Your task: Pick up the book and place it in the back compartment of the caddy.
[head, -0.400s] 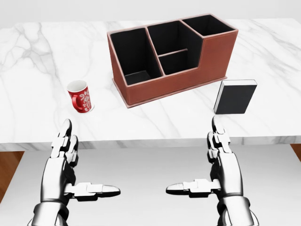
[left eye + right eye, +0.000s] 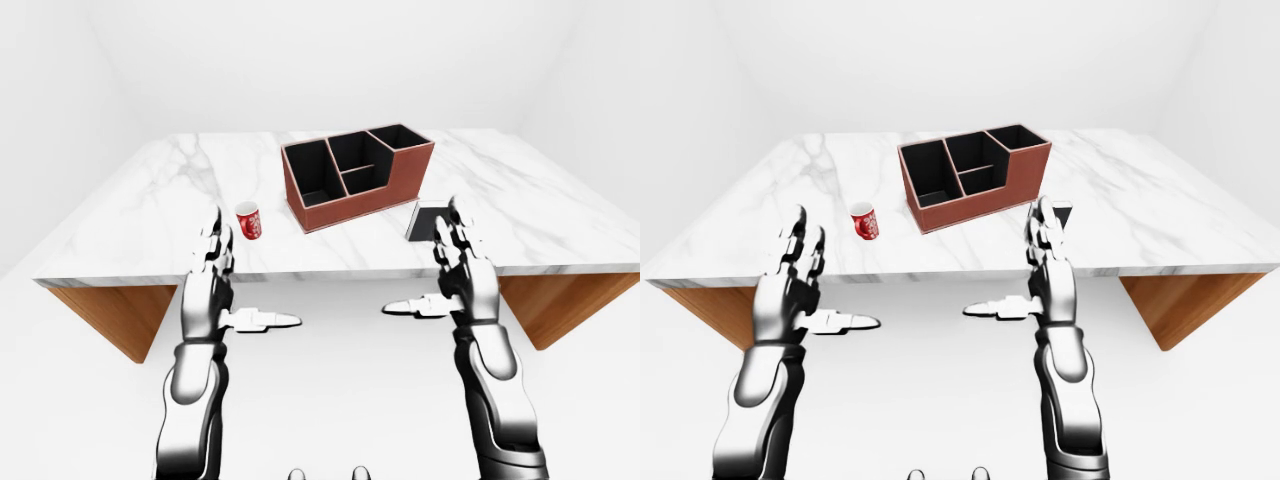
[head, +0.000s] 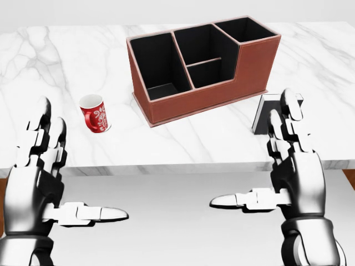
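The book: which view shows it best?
The left-eye view: the book stands mostly clear, left of the right hand. In the head view the hand's fingers cover much of it; in the right-eye view only its top edge and part of its cover peek out.

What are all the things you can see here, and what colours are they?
table: one, white marble top with wooden sides, fills the middle of the head view.
caddy: one, reddish-brown outside and black inside, near the top of the table.
mug: one, red with white pattern, left of the caddy.
book: one, black with a white page edge, right of the caddy, partly hidden behind the right hand.
left hand: one, silver, open, bottom left.
right hand: one, silver, open, bottom right.
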Robot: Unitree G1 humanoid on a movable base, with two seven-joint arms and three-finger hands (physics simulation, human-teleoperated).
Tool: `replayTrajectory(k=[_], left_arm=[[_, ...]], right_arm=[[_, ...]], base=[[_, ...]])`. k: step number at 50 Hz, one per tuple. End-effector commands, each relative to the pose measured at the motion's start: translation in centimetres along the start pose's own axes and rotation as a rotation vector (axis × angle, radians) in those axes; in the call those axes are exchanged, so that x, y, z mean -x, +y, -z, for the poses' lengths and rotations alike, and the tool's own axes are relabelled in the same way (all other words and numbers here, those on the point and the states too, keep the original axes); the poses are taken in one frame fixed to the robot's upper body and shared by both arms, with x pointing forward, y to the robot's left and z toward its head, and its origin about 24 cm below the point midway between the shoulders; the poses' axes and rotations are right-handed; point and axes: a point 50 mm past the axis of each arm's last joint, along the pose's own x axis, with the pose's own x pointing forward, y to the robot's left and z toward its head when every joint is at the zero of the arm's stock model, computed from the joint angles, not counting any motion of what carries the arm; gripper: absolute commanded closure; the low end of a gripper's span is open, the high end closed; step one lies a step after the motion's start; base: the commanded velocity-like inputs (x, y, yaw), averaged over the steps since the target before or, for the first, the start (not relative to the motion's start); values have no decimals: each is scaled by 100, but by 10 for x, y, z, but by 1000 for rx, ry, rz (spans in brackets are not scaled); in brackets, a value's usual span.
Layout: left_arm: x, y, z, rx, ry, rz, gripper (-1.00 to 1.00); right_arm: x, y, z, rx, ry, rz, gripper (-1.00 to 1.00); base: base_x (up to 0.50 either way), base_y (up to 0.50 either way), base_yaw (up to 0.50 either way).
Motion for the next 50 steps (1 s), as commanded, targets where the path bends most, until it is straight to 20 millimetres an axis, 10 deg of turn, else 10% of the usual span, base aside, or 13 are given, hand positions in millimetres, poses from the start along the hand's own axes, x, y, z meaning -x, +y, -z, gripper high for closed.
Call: replayTrajectory(k=[1, 14, 50], left_arm=[[11, 4, -66, -50, -282, 9, -100], [15, 7, -86, -70, -377, 6, -100], [17, 7, -91, -72, -398, 11, -100]], right_arm=[[8, -3, -76, 36, -329, -38, -100], [20, -18, -128, 97, -578, -76, -100], [16, -14, -118, 166, -515, -92, -100]], base=[[0, 0, 0], [2, 0, 0], [50, 0, 0]])
